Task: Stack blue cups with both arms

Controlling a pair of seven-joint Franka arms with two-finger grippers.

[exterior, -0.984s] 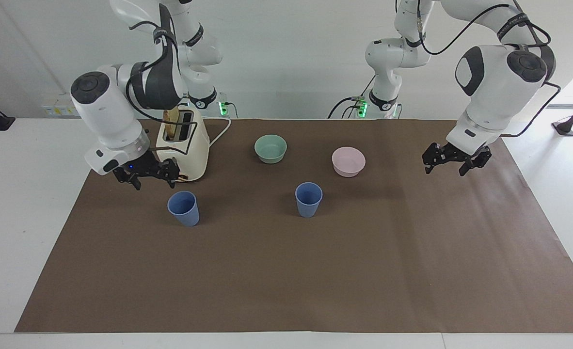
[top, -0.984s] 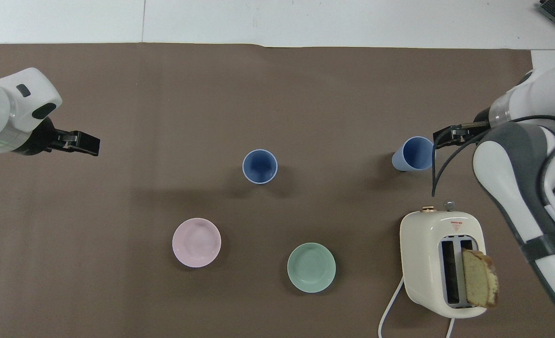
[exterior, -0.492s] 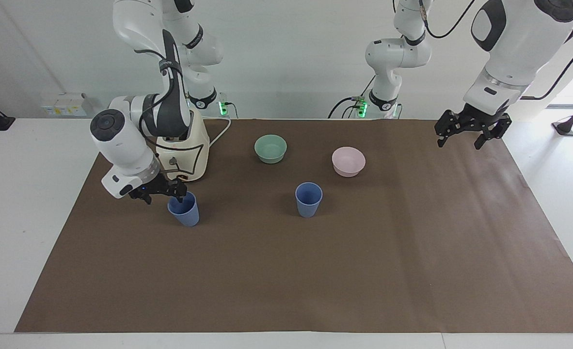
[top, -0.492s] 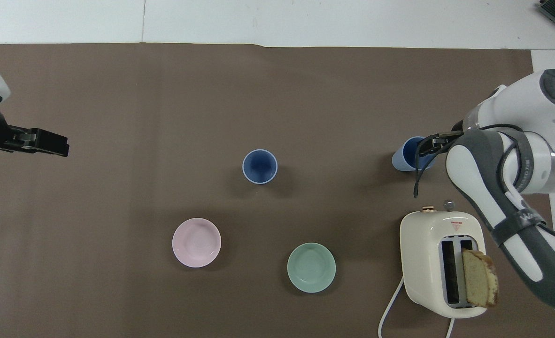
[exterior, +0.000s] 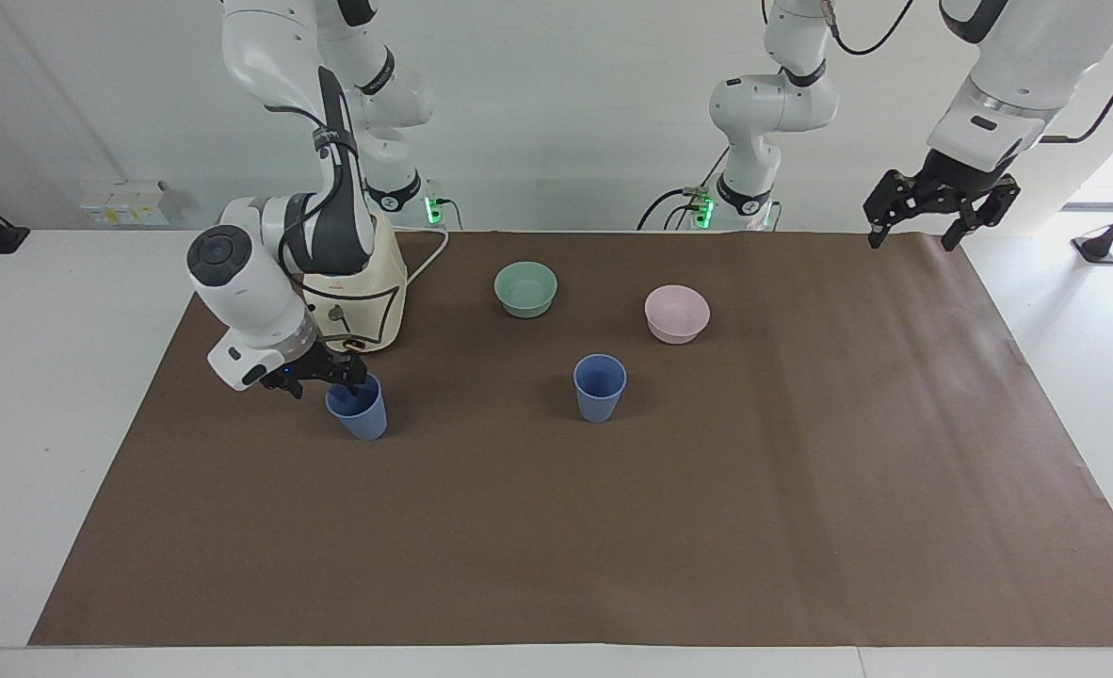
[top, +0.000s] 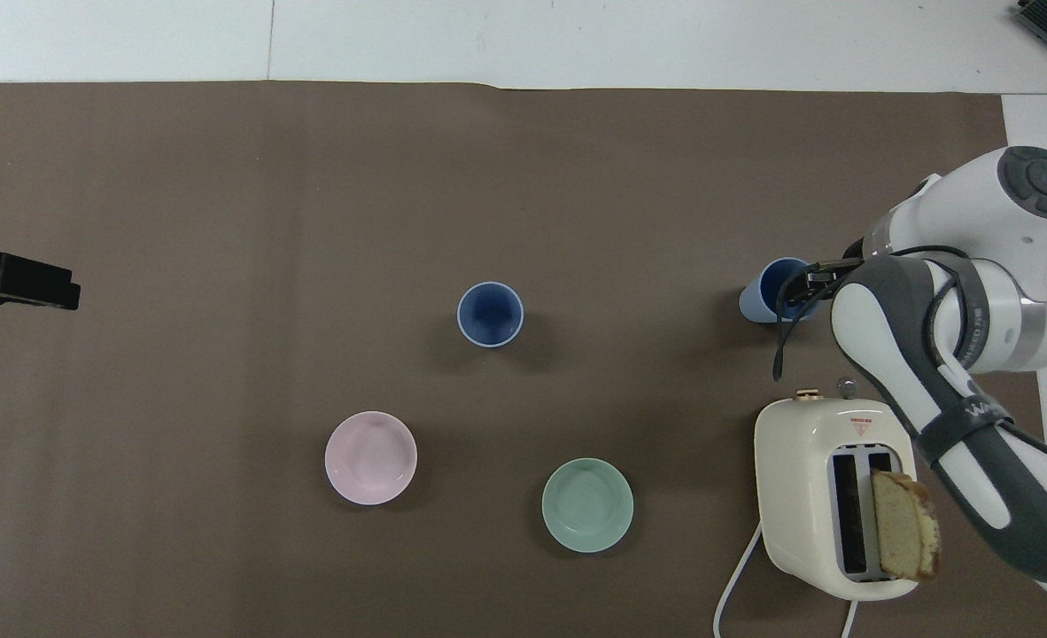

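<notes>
Two blue cups stand upright on my desk. One cup (exterior: 600,388) sits mid-mat, farther from the robots than the pink bowl (exterior: 677,314) and green bowl (exterior: 525,288). The second cup (exterior: 358,408) stands toward the right arm's end, near the toaster (exterior: 354,292). I see the right claw (exterior: 324,379) at this cup's rim; whether it grips I cannot tell. The left claw (exterior: 918,222) hangs released, raised over the mat's edge at the left arm's end.
</notes>
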